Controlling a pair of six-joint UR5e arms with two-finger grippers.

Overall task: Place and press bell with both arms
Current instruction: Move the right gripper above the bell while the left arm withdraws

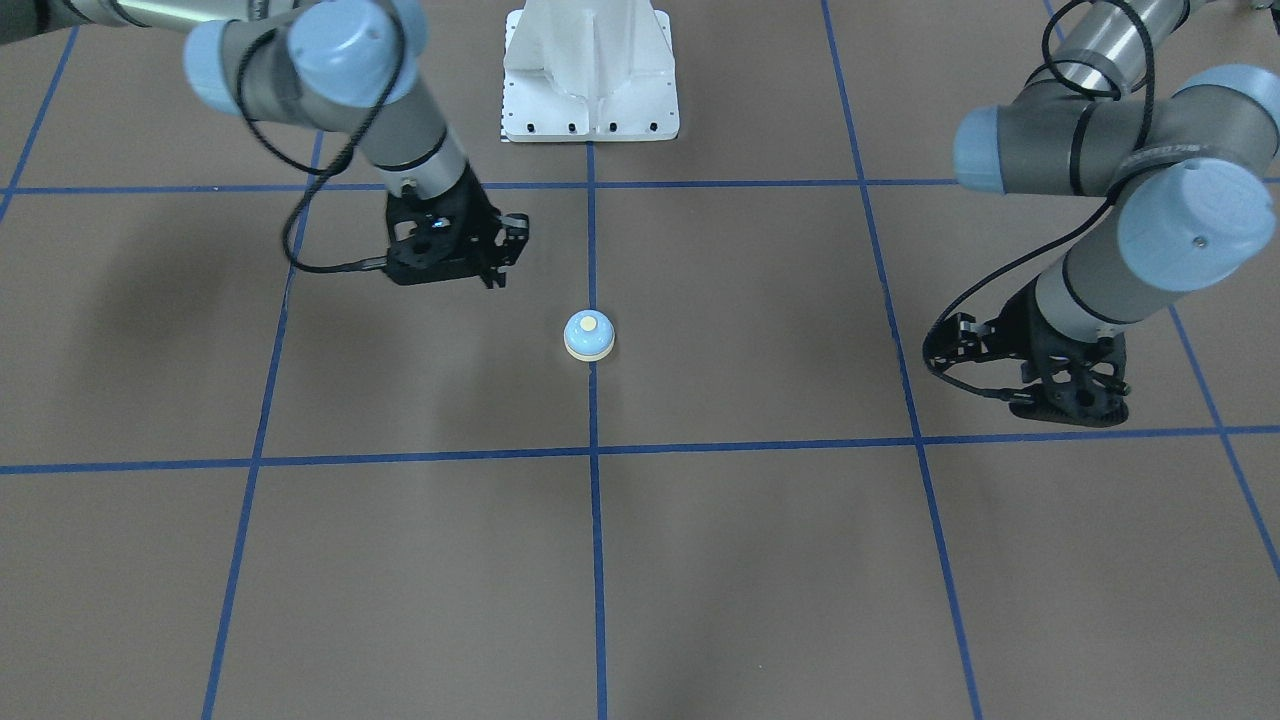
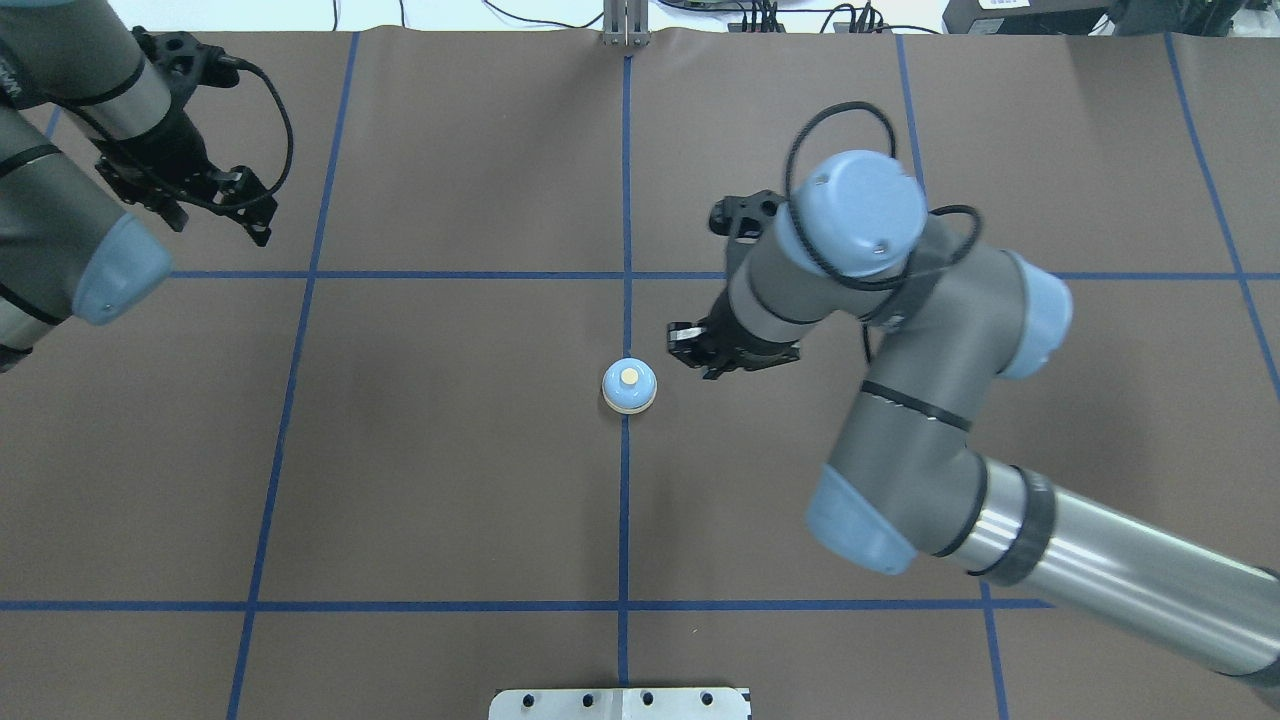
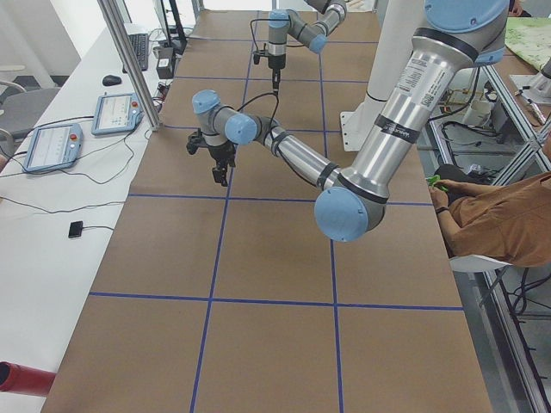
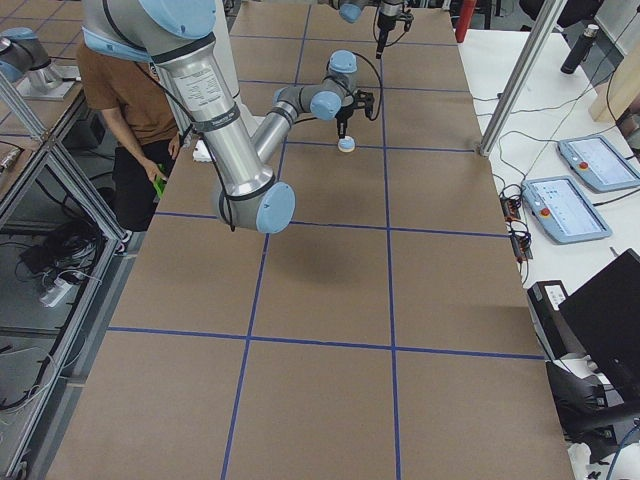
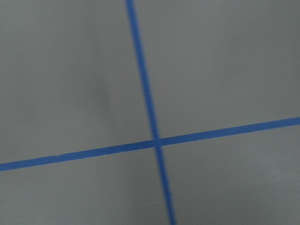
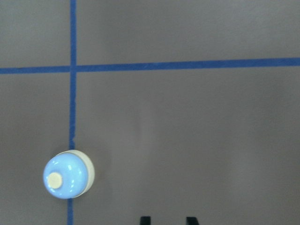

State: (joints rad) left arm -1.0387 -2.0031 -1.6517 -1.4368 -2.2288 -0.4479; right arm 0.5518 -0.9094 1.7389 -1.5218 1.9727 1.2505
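Seeing the bell (image 2: 629, 386) sitting upright on the brown worktop (image 2: 450, 450), resting on the centre blue tape line (image 2: 626, 200), cream button facing up, nothing touching it. Logging the right gripper (image 2: 693, 354) hovering just beside the bell on the robot's right side, fingers (image 6: 145, 220) nearly closed and gripping nothing, tips pointing down. Logging the left gripper (image 2: 250, 212) hanging well apart from the bell, over the far left part of the worktop near a tape crossing (image 5: 157, 140). Failing to tell open from closed for those fingers; not showing in the left wrist view.
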